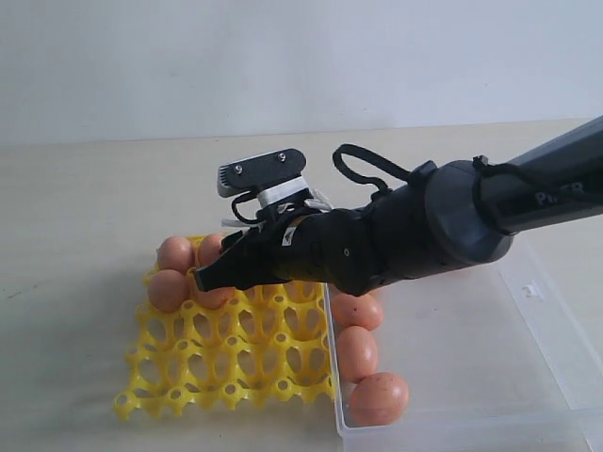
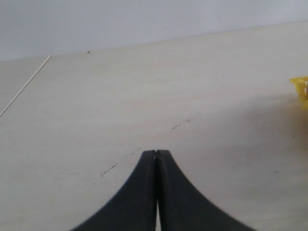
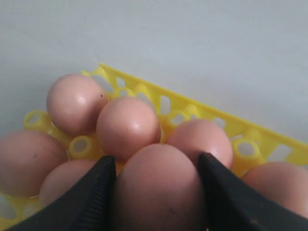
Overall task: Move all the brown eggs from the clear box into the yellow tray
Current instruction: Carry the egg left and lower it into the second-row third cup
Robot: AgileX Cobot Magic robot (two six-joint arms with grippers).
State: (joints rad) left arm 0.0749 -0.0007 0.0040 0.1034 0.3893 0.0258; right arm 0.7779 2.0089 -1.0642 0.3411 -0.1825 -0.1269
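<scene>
My right gripper point(image 3: 156, 158) is shut on a brown egg point(image 3: 156, 192), which fills the gap between both black fingers. It hangs low over the far left part of the yellow tray point(image 1: 226, 367). Several brown eggs point(image 3: 127, 126) sit in cups just beyond and beside the held one. In the exterior view the right gripper point(image 1: 212, 278) reaches across from the right, and tray eggs point(image 1: 175, 252) show beside it. Three brown eggs point(image 1: 356, 352) lie along the left wall of the clear box point(image 1: 556, 311). My left gripper point(image 2: 156, 152) is shut and empty over bare table.
The clear box sits right against the tray's right edge. In the left wrist view a corner of the yellow tray point(image 2: 301, 89) shows at the frame's edge. The pale wooden table point(image 1: 85, 207) stretches out around both containers.
</scene>
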